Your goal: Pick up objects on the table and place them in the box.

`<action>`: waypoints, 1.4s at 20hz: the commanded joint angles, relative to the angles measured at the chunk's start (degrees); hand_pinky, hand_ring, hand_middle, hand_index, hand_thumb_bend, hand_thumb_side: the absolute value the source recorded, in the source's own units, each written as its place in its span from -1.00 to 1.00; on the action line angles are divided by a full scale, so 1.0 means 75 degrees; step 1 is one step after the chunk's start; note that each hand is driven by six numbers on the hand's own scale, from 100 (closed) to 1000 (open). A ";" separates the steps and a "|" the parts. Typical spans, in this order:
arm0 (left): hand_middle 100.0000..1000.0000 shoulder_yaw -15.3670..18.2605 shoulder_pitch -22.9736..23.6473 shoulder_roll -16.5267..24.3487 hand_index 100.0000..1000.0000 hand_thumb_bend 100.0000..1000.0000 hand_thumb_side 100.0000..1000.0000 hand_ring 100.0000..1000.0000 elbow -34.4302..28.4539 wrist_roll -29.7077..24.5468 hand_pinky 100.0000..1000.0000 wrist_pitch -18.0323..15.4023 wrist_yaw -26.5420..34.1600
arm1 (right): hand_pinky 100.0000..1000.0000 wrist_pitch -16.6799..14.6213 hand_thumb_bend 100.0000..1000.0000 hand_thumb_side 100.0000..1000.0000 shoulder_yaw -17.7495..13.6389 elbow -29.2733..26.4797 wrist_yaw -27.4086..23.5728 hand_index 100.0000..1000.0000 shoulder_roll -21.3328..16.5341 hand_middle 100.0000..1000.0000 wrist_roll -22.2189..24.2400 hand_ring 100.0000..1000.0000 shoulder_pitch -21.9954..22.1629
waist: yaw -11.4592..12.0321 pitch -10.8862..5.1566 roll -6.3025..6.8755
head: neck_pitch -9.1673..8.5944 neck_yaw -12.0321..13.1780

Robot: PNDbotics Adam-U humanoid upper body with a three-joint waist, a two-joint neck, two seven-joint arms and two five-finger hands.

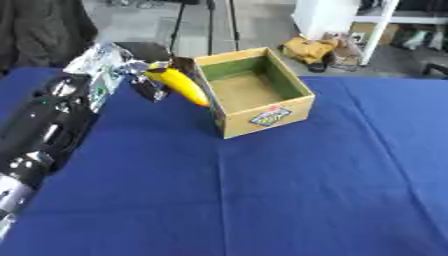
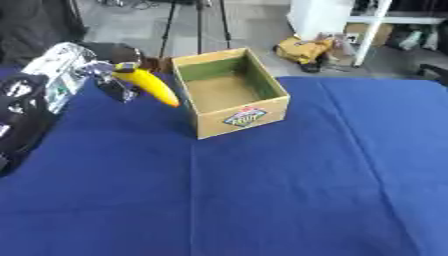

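Blue cloth [image 1: 289, 190] covers the whole table I'm working over, with grey floor and clutter beyond its far edge. My left hand [image 1: 140, 75] comes in from the left, fingers curled round the stem end of a yellow banana [image 1: 179, 84]. I have the fruit lifted off the cloth, its orange-tinted tip slanting down toward the near left wall of the open cardboard box [image 1: 262, 117], very close to it, though I cannot tell whether they touch. That box sits toward the far edge, near the middle, turned askew, with a colourful label on its near side and nothing visible inside. My right hand shows in neither eye view.
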 commanded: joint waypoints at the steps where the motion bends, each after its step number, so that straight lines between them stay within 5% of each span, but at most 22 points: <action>1: 0.01 0.0371 -0.0378 -0.0243 0.30 -1.00 -1.00 0.06 0.0264 0.0582 0.11 -0.0013 -0.0823 | 0.39 -0.0026 -1.00 0.31 0.0018 -0.0080 -0.0090 0.47 -0.0036 0.27 0.0073 0.28 -0.0145 | -0.0132 -0.0028 -0.0009 | -0.0251 0.0042; 2: 0.02 0.0458 -0.0435 -0.0332 0.29 -1.00 -0.56 0.06 0.0348 0.0765 0.12 0.0026 -0.1063 | 0.39 -0.0029 -1.00 0.36 0.0032 -0.0081 -0.0104 0.47 -0.0013 0.27 0.0091 0.28 -0.0170 | -0.0206 0.0019 -0.0012 | -0.0298 0.0048; 3: 0.01 0.0531 -0.0501 -0.0419 0.29 -1.00 -1.00 0.06 0.0388 0.0967 0.13 0.0078 -0.1304 | 0.39 -0.0032 -1.00 0.31 0.0045 -0.0084 -0.0116 0.47 0.0011 0.27 0.0108 0.28 -0.0203 | -0.0301 0.0078 -0.0009 | -0.0357 0.0060; 14: 0.12 0.0663 -0.0651 -0.0887 0.38 -0.94 -1.00 0.19 0.0369 0.2323 0.29 0.0057 -0.2925 | 0.39 -0.0054 -1.00 0.30 0.0065 -0.0115 -0.0182 0.47 0.0128 0.27 0.0157 0.28 -0.0388 | -0.0878 0.0357 0.0119 | -0.0600 0.0114; 18: 0.43 0.0683 -0.0491 -0.0917 0.60 -0.41 -0.87 0.46 0.0591 0.2224 0.51 -0.0031 -0.3254 | 0.39 -0.0057 -1.00 0.30 0.0053 -0.0124 -0.0182 0.47 0.0152 0.27 0.0149 0.28 -0.0392 | -0.0923 0.0368 0.0142 | -0.0589 0.0121; 20: 0.58 0.0718 -0.0458 -0.0886 0.68 0.11 -0.53 0.60 0.0677 0.2003 0.67 -0.0019 -0.3377 | 0.39 -0.0058 -1.00 0.30 0.0044 -0.0126 -0.0179 0.47 0.0154 0.27 0.0143 0.28 -0.0390 | -0.0916 0.0366 0.0149 | -0.0567 0.0128; 21: 0.64 0.0741 -0.0448 -0.0860 0.72 0.61 -0.25 0.67 0.0683 0.1890 0.74 0.0004 -0.3427 | 0.39 -0.0059 -1.00 0.30 0.0041 -0.0128 -0.0177 0.47 0.0155 0.27 0.0142 0.28 -0.0390 | -0.0911 0.0365 0.0149 | -0.0562 0.0127; 23: 0.71 0.0807 -0.0427 -0.0784 0.76 1.00 -0.14 0.73 0.0682 0.1625 0.82 0.0114 -0.3497 | 0.39 -0.0057 -1.00 0.29 0.0036 -0.0124 -0.0175 0.47 0.0152 0.27 0.0139 0.28 -0.0378 | -0.0894 0.0354 0.0144 | -0.0545 0.0117; 28: 0.71 0.0951 -0.0418 -0.0571 0.78 1.00 0.12 0.73 0.0495 0.1355 0.82 0.0318 -0.3322 | 0.39 -0.0056 -1.00 0.30 0.0018 -0.0115 -0.0168 0.47 0.0124 0.27 0.0126 0.28 -0.0345 | -0.0828 0.0307 0.0135 | -0.0497 0.0113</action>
